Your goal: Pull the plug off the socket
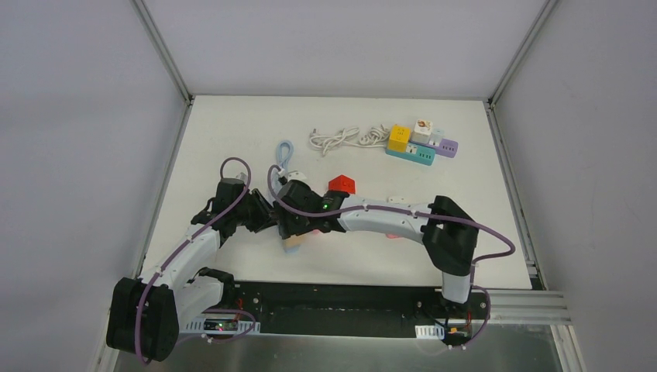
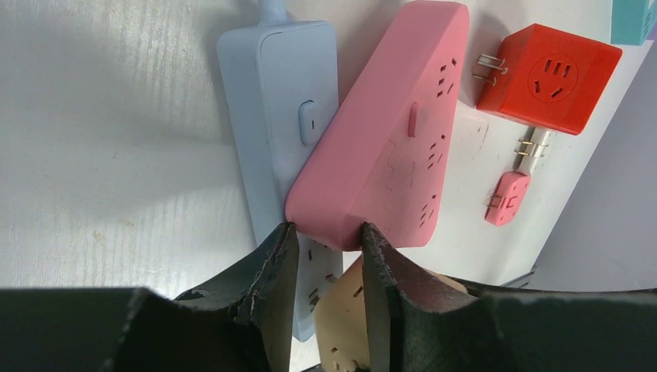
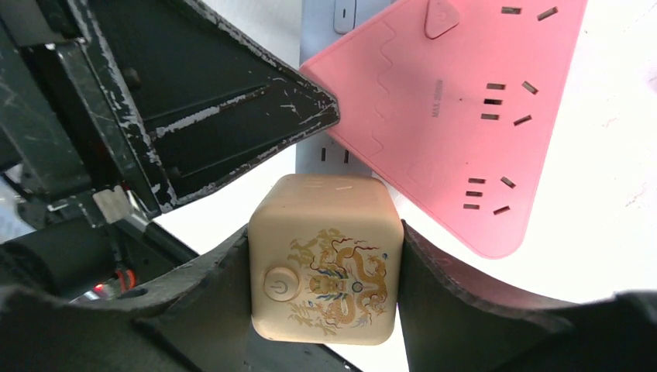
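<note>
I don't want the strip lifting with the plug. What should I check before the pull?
1. Right gripper clamped on both sides of the beige cube plug: ok.
2. Left gripper pinning the pale blue strip: cannot tell; its tips sit at the end of the pink strip.
3. That pink strip off the pale blue strip: not ok, it lies across it.
4. Red cube clear of both grippers: ok.

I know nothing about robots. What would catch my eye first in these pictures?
Mid-table, the two arms meet head to head. The right gripper clamps a beige cube with a dragon picture, which is held just above a pale blue strip. The left gripper pinches the end of a pink strip lying partly over the blue one. A red cube sits loose nearby.
</note>
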